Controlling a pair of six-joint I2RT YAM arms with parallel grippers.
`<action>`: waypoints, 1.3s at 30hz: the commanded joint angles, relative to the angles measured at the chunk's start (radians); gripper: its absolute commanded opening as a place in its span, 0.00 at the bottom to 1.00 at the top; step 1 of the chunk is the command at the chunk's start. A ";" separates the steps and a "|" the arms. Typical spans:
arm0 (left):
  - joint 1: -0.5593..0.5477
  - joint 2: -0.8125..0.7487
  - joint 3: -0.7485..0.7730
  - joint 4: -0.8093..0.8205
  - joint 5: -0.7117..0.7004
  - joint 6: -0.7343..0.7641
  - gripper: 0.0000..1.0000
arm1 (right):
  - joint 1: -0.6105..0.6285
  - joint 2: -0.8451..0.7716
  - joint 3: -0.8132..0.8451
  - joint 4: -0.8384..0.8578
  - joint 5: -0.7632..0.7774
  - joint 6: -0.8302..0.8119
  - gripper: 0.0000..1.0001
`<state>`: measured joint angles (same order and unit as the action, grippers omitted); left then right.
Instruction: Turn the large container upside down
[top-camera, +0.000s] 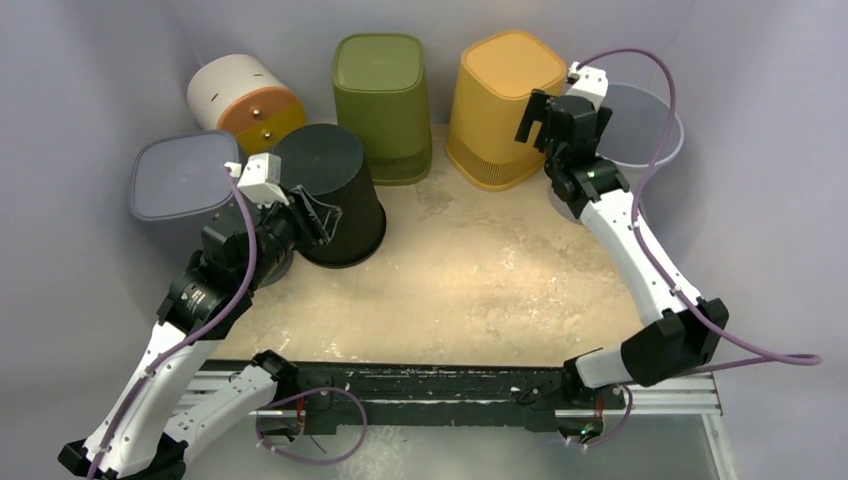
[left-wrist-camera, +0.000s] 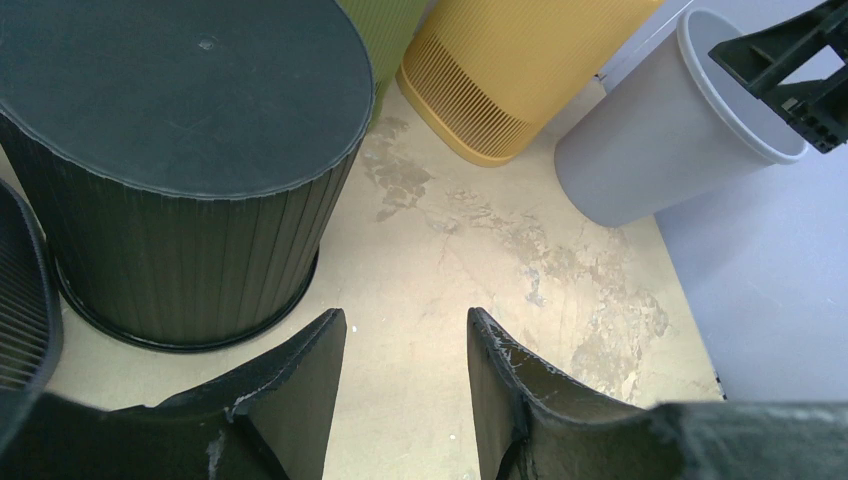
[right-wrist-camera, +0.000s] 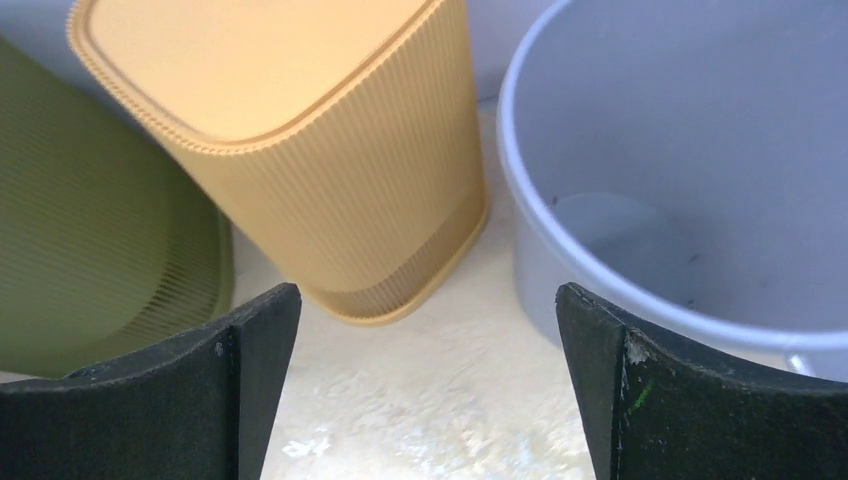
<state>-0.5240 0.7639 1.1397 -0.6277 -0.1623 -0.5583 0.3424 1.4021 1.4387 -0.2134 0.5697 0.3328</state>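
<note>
The large grey round container (top-camera: 657, 112) stands upright with its mouth open at the back right; it also shows in the left wrist view (left-wrist-camera: 660, 140) and the right wrist view (right-wrist-camera: 700, 150). My right gripper (top-camera: 566, 126) is open and empty, hovering above the gap between the yellow bin and the grey container's left rim; its jaws (right-wrist-camera: 428, 300) frame bare table. My left gripper (top-camera: 320, 215) is open and empty beside the black bin, with its jaws (left-wrist-camera: 405, 330) over bare table.
An upside-down black bin (top-camera: 335, 195), green bin (top-camera: 382, 105), yellow bin (top-camera: 500, 105) and grey-blue square bin (top-camera: 180, 185) stand around the back and left. A white and orange container (top-camera: 245, 100) lies on its side at the back left. Walls enclose the table.
</note>
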 joint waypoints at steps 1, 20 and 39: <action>0.004 -0.026 -0.019 0.050 0.012 -0.017 0.46 | -0.072 0.068 0.105 -0.086 -0.097 -0.171 1.00; 0.004 -0.029 -0.042 0.031 -0.012 -0.018 0.46 | -0.252 0.210 0.175 -0.118 -0.239 -0.285 0.75; 0.004 -0.078 -0.065 0.015 -0.027 -0.040 0.46 | -0.252 0.170 0.084 -0.098 -0.207 -0.263 0.00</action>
<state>-0.5240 0.7059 1.0729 -0.6273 -0.1726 -0.5831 0.0887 1.6199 1.5337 -0.3141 0.3706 0.0456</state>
